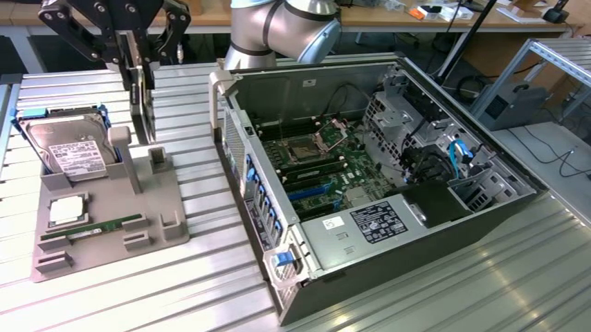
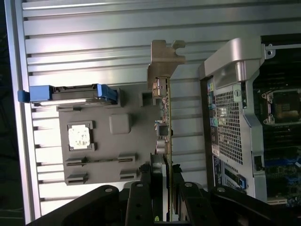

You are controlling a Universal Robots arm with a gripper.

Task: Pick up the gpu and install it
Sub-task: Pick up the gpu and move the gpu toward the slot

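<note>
- My tool (image 1: 140, 59) is clenched on the gpu (image 1: 143, 111), gripping its upper edge so, I judge, the card hangs vertically for slotting.
- The gpu hangs over the grey tray (image 1: 111, 235) on the counter (image 1: 203, 290), beside the open case (image 1: 305, 83), not yet installed.

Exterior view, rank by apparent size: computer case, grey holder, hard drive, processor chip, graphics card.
1. computer case
2. grey holder
3. hard drive
4. processor chip
Unranked: graphics card, held up edge-on, so its apparent size misleads.
</note>
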